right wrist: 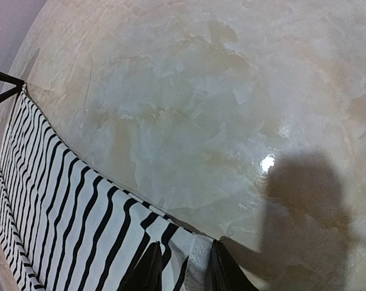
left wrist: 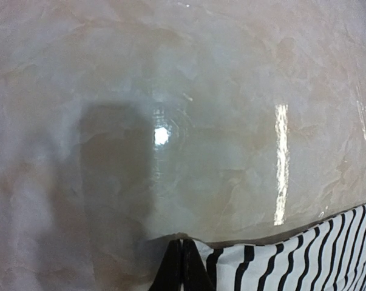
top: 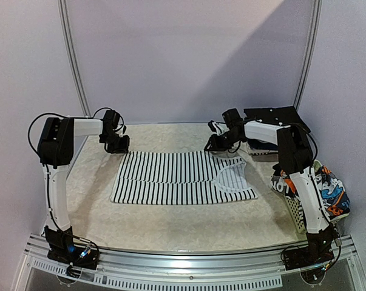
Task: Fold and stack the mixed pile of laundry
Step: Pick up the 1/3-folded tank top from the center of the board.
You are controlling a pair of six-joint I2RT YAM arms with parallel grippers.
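**Left far corner held, right gripper still closing, fold toward the near edge is next**

Nearest to the camera is the metal rail (top: 189, 267) at 6 o'clock of the top view, where the two arms are bolted. Behind it is the table (top: 170, 227), and the striped garment (top: 176, 176) lies flat in the middle of it, with its neck opening toward 3 o'clock.

The left gripper (left wrist: 183, 270) stands at the 11 o'clock corner of this garment. Its fingers are pressed together, and the striped corner comes out just beside them, so I judge it is pinching the cloth. The right gripper (right wrist: 186, 267) stands at the 1 o'clock corner, its fingers still closing around the white edge band of the cloth. The far edge between the two runs nearly straight.

At 3 to 4 o'clock of the table stands the white basket (top: 295, 209), and the printed garment (top: 328, 191) hangs over it, not folded yet.

To do this step well, I think both grippers should rise together to the same height and hold the far edge tight, so that no slack forms in the middle. Then they should travel toward 6 o'clock at the same speed and lay the far edge exactly on the near edge. They should let go only when the cloth rests flat. If one side goes faster, the fold will probably be skewed.
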